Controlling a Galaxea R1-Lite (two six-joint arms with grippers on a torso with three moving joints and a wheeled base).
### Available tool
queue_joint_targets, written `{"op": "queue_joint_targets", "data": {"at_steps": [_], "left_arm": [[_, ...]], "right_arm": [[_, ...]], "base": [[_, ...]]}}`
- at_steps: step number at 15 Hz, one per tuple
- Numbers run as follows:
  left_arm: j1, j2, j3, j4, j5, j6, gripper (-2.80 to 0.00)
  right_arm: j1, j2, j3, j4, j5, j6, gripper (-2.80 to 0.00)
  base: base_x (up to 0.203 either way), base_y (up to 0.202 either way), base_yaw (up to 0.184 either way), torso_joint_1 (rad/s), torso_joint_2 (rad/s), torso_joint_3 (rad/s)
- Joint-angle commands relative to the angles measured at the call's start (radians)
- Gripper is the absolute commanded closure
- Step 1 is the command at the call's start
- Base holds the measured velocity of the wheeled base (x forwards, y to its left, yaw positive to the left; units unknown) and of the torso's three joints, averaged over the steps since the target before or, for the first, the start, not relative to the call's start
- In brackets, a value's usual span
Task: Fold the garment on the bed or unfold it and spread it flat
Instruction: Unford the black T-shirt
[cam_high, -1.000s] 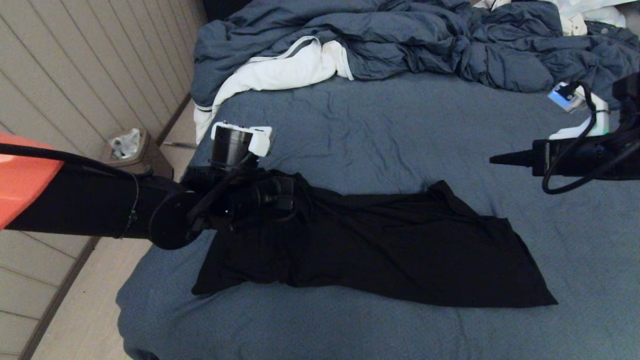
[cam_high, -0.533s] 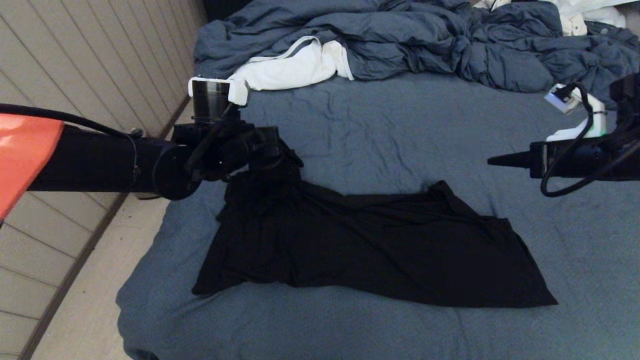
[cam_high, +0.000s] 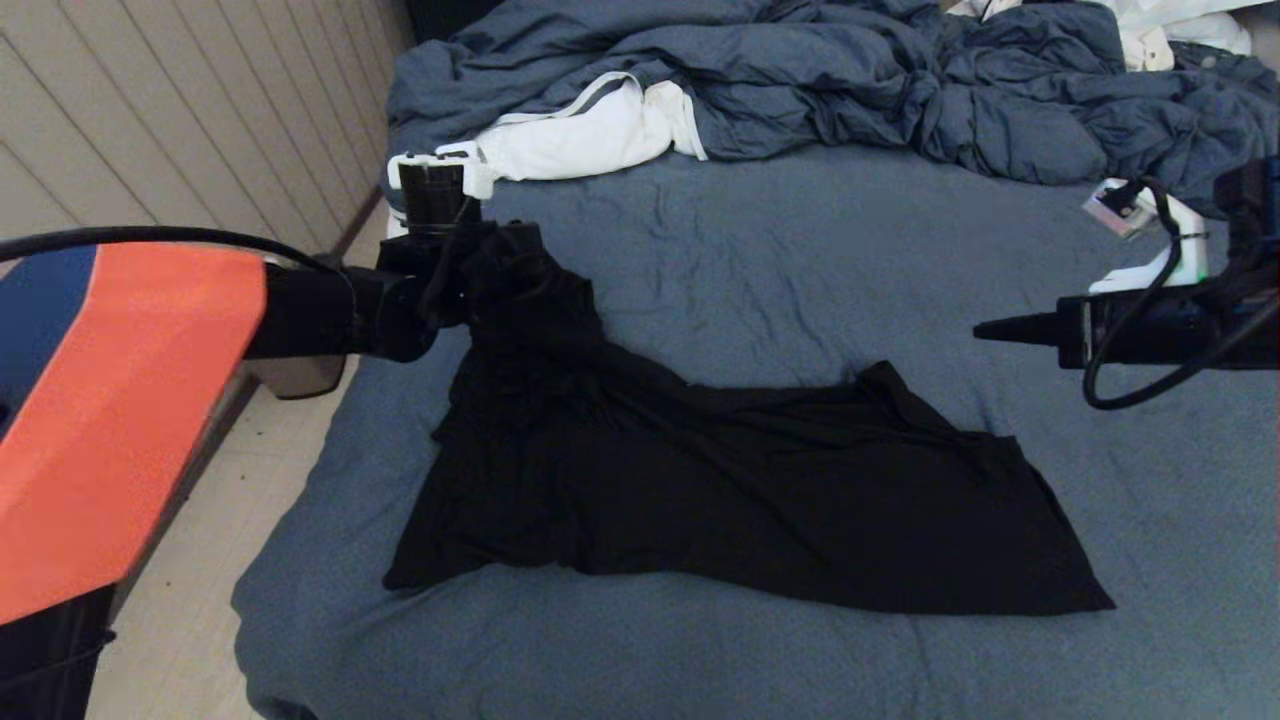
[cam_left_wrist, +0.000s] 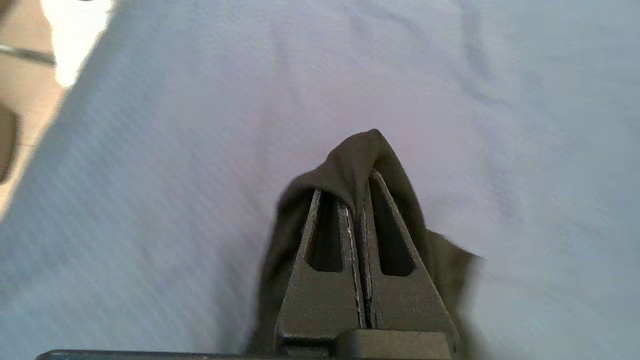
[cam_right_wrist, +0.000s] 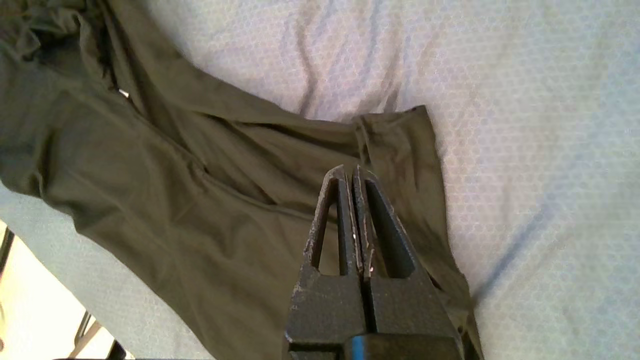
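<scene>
Now, as it looks from beside the bed:

Left gripper (cam_left_wrist: 357, 192): pinched tight on a fold of the T-shirt (cam_high: 700, 490); black cloth bunches over and around both fingers (cam_left_wrist: 325, 240). In the head view the left gripper (cam_high: 500, 270) sits high over the bed's left side, close to the white cloth.

Held part of the shirt: one end is lifted off the sheet into a peak at the left gripper, and the fabric drapes down from it in creases.

Rest of the shirt: lies on the bed (cam_high: 760, 250), spread crookedly across the middle toward the right, plain black side showing, wrinkled, with a pointed corner at the near right. The right wrist view shows the T-shirt (cam_right_wrist: 150, 190) with a sleeve or hem edge lying on the sheet.

Right gripper (cam_high: 985, 330): fingers pressed together with nothing between them, pointing left, hanging above the bare sheet off the shirt's right end, apart from the cloth. From its own wrist the right gripper (cam_right_wrist: 350, 172) appears over the shirt's edge.

White cloth (cam_high: 580, 135): with a grey-striped edge, at the far left of the bed against the duvet.

Duvet (cam_high: 850, 80): blue-grey, heaped in folds along the far side of the bed.
</scene>
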Motion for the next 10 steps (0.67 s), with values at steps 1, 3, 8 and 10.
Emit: {"op": "queue_joint_targets", "data": {"at_steps": [1, 3, 8, 10], "left_arm": [[0.028, 0.097, -0.065, -0.002, 0.0, 0.008, 0.0], [0.035, 0.12, -0.08, -0.01, -0.005, 0.022, 0.0], [0.034, 0.128, -0.081, -0.024, -0.005, 0.036, 0.0], [0.034, 0.123, -0.081, -0.024, -0.004, 0.046, 0.0]], "right_arm": [[0.009, 0.0, 0.009, 0.0, 0.003, -0.004, 0.0], [0.02, -0.001, 0.011, 0.0, 0.001, -0.003, 0.0], [0.022, -0.01, 0.018, 0.0, 0.001, -0.004, 0.0], [0.022, -0.01, 0.017, 0.0, 0.002, -0.004, 0.0]], "base": [[0.0, 0.0, 0.0, 0.0, 0.0, 0.0], [0.0, 0.0, 0.0, 0.0, 0.0, 0.0], [0.0, 0.0, 0.0, 0.0, 0.0, 0.0], [0.0, 0.0, 0.0, 0.0, 0.0, 0.0]]}}
